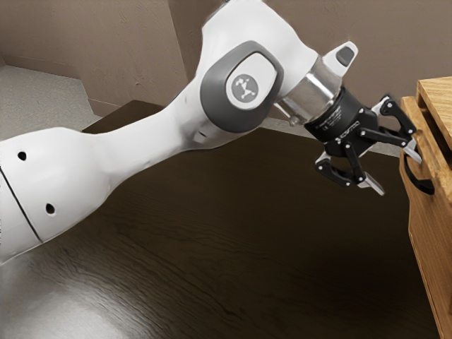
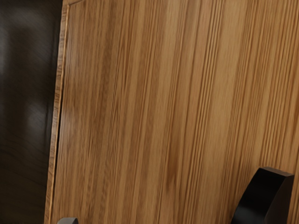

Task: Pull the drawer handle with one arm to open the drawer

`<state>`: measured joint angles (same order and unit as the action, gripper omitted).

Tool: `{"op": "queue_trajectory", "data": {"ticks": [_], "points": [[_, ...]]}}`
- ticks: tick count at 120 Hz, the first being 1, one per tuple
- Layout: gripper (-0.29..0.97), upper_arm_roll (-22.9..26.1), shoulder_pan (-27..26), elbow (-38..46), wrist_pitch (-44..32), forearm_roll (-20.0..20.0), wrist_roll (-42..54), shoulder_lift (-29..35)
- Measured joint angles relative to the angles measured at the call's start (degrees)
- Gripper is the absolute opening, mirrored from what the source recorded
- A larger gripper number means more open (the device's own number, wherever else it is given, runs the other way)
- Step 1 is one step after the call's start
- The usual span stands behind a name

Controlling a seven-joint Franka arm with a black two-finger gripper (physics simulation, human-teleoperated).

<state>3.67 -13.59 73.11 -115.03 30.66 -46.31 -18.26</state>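
Note:
A wooden drawer cabinet (image 1: 432, 176) stands at the exterior view's right edge, its drawer front pushed out a little from the body. A black curved handle (image 1: 422, 182) sits on that front. My black gripper (image 1: 394, 169) is open just to the left of the handle, upper fingertip near the drawer front, lower fingertip lower and farther back. The handle is not between the fingers. In the wrist view the wood-grain drawer front (image 2: 163, 112) is very close, with the black handle (image 2: 264, 196) at one corner.
The cabinet rests on a dark wooden table (image 1: 233, 247) with open room to the exterior view's left and front. A beige wall and grey floor lie behind the arm.

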Motion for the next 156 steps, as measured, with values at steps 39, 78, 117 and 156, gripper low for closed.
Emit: {"op": "queue_trajectory", "data": {"ticks": [39,78,117,156], "points": [[0.35,-0.7,1.3,8.2,0.1,0.2,0.1,6.6],[0.35,-0.7,2.4,15.9,-0.4,-0.7,0.8,13.3],[0.35,-1.7,3.5,24.1,-1.5,-1.8,1.5,20.9],[0.35,-4.0,2.0,30.8,-2.0,-4.2,2.3,27.0]]}}
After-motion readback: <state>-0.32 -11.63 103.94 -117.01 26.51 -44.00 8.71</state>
